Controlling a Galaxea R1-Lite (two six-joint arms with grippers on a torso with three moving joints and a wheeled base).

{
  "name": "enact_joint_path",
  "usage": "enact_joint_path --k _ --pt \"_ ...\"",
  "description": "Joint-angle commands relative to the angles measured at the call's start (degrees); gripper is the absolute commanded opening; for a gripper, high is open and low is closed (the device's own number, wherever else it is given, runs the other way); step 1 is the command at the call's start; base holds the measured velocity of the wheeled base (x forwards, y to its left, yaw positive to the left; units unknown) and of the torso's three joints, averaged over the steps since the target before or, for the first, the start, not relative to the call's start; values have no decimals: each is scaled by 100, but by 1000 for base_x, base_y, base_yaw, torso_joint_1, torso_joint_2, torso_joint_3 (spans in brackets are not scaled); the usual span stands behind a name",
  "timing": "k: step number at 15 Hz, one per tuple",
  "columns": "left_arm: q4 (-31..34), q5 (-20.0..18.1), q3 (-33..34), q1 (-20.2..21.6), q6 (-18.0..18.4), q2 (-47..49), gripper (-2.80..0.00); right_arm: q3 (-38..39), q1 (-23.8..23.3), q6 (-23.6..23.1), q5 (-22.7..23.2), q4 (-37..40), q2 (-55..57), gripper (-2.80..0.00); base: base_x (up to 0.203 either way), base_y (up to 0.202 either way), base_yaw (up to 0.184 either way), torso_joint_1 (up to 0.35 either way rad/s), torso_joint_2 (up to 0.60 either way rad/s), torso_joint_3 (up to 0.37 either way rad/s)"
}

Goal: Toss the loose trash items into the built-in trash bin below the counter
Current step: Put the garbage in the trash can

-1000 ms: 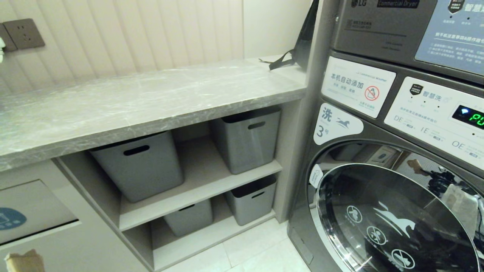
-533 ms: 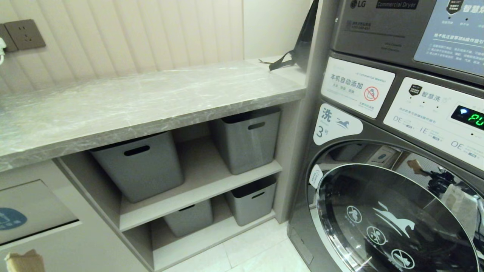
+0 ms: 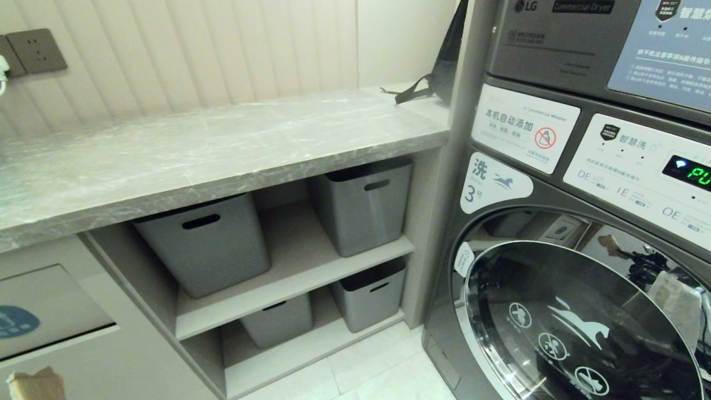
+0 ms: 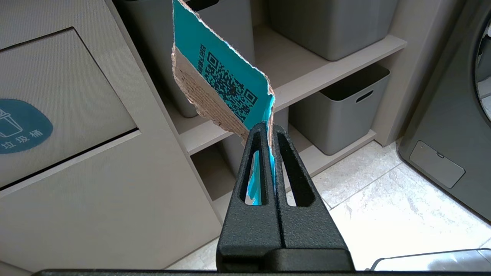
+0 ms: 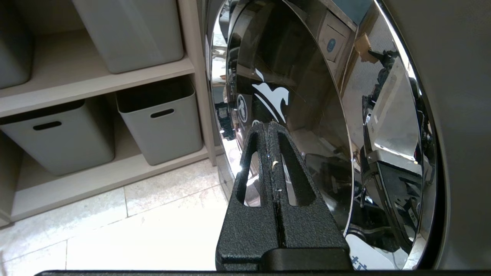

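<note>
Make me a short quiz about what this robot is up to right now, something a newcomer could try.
1. What is the left gripper holding?
2. True or false: the flap with the blue sticker on the built-in trash bin stands wide open.
3. Which faces the right gripper? A) the washer door B) the counter C) the wall socket

Key
1. A torn teal cardboard scrap printed with a QR code, pinched between shut fingers.
2. False: the flap lies nearly flush with the cabinet front.
3. A. The right gripper is shut and empty.
</note>
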Motion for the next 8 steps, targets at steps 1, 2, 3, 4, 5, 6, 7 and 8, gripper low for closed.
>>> enact_joint_path --k 1,2,3,4,5,6,7,8 --pt "-3 -1 0 0 4 1 -280 0 2 -5 4 0 -9 -280 0 0 0 0 0 0" --pt "6 -1 0 0 4 1 -280 0 2 -5 4 0 -3 -280 0 0 0 0 0 0" --pt "-1 -1 0 0 11 1 -280 0 2 -5 4 0 -9 -280 0 0 0 0 0 0" --pt "6 4 0 0 8 1 -280 0 2 -5 4 0 -2 -280 0 0 0 0 0 0" --pt "6 -1 0 0 13 1 -280 0 2 -5 4 0 -9 -280 0 0 0 0 0 0" --pt "-3 -1 0 0 13 1 -280 0 2 -5 4 0 -6 -280 0 0 0 0 0 0" --pt "2 4 0 0 8 1 -280 0 2 -5 4 0 -9 -280 2 55 7 -2 0 8" --pt "6 -1 0 0 12 1 -280 0 2 -5 4 0 -9 -280 1 118 6 7 2 12"
